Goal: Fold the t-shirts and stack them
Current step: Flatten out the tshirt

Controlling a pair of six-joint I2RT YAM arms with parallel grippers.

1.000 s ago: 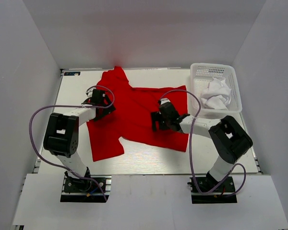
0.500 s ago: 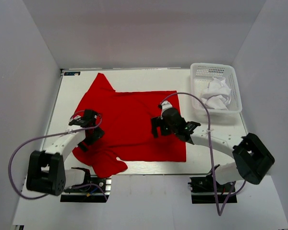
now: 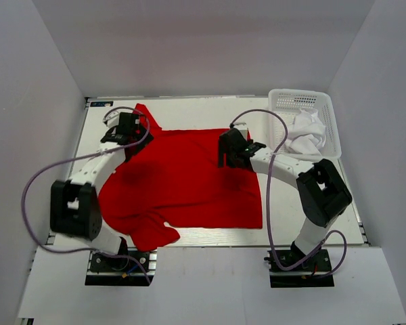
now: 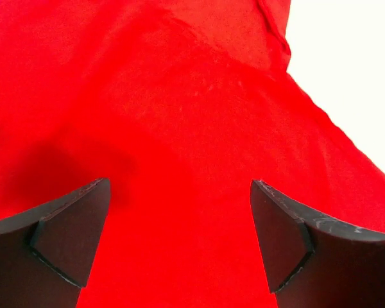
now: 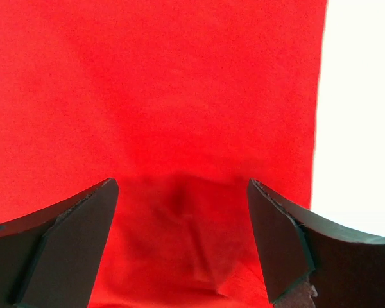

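Note:
The large red t-shirt [image 3: 183, 183] lies spread on the white table, one sleeve pointing to the back left and a rumpled part at the front left. My left gripper [image 3: 125, 132] hovers open over its back left part; the left wrist view shows red cloth [image 4: 179, 128] between the spread fingers [image 4: 70, 231]. My right gripper [image 3: 231, 147] is open over the shirt's back right part; the right wrist view shows the cloth [image 5: 179, 96] and its right edge. The white t-shirt [image 3: 304, 132] lies crumpled in the basket.
The white lattice basket [image 3: 328, 122] stands at the back right corner of the table [image 3: 304, 217]. Grey walls close the back and both sides. Purple cables loop from both arms.
Both grippers have moved from the middle and front of the shirt toward its back edge. The shirt now lies spread flatter and squarer than one second ago.

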